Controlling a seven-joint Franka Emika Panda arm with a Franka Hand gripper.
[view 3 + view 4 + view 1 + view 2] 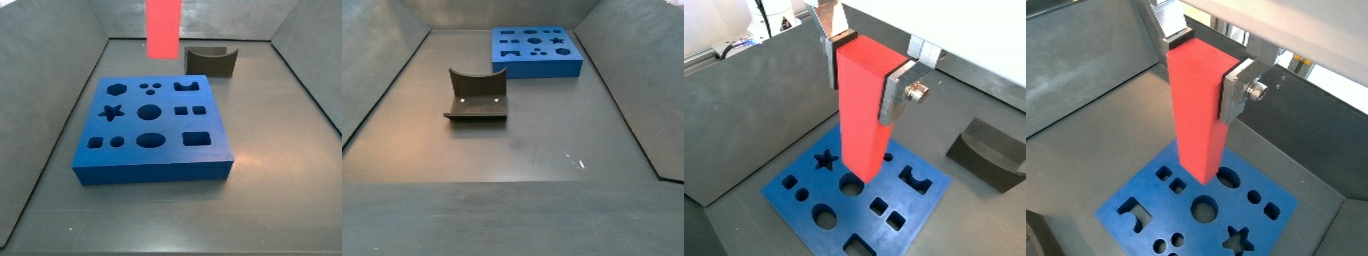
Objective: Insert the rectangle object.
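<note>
A: Item one?
B: Gripper, also seen in a wrist view. Clamped on the rectangle object, silver finger plates pressed flat against two opposite faces near the upper end. Gripper itself outside both side views.

A: Condition and place of the bar?
B: Red-pink, plain, oblong in section. Held upright, clear of the bench, lower end hanging above the blue block. Not in any hole. In a side view only its lower part shown, entering at the picture's top edge, over the far end of the bench beyond the block.

A: Item two?
B: Blue block, flat on the bench, square, top face cut with shaped holes: star, circles, ovals, squares, a notched form. In another side view, close to the far right corner.

A: Item three?
B: Dark olive curved holder, open side up, mid-bench, close to the block. Also visible near a far corner.

A: Surround?
B: Grey walls along the bench edges.
</note>
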